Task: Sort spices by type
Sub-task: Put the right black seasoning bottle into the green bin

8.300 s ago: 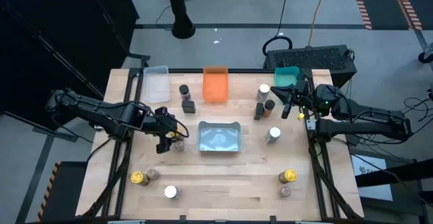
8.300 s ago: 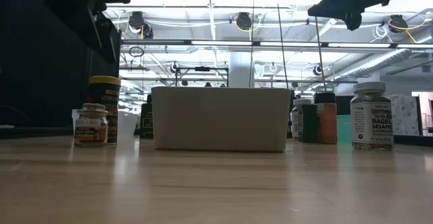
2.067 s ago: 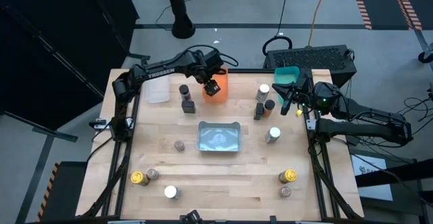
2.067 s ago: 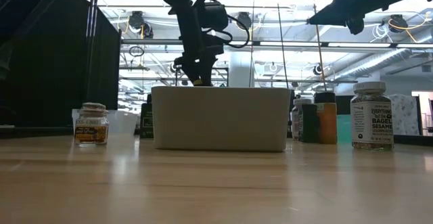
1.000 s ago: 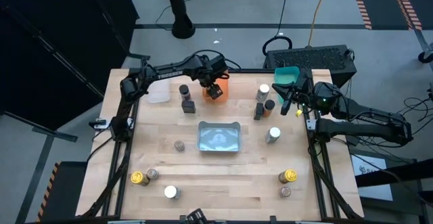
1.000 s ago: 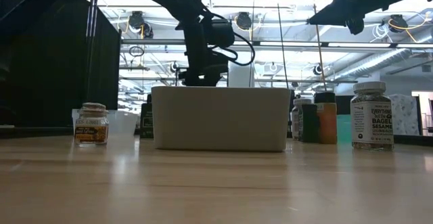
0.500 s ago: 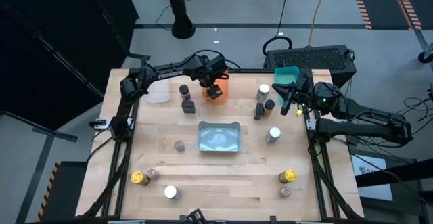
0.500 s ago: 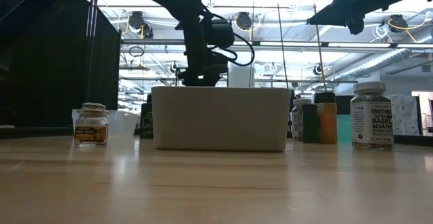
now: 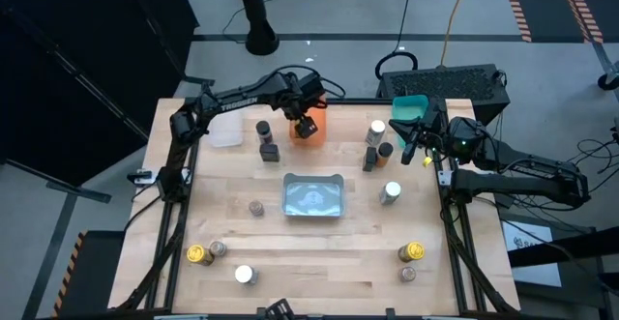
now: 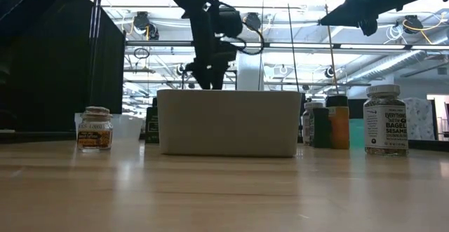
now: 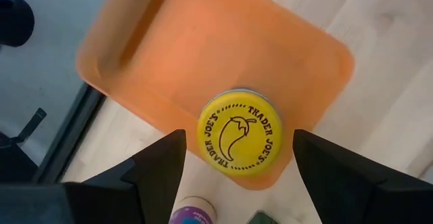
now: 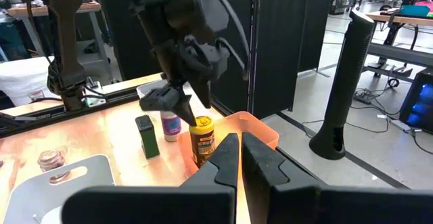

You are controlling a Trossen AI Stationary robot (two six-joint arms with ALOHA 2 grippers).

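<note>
Yellow lid (image 11: 237, 132), black chili print; orange bin (image 11: 169, 55).

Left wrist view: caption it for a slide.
Open left hand poised above a yellow-lidded spice jar standing in the orange bin.

High view: straight down over the whole counter (image 9: 319, 252), far off. Low view: level at counter height, facing the room behind. Left wrist view: close above the orange bin (image 11: 203, 61), looking down. Right wrist view: farther off, looking across at that same orange bin, shared with the high view at 12 o'clock.
</note>
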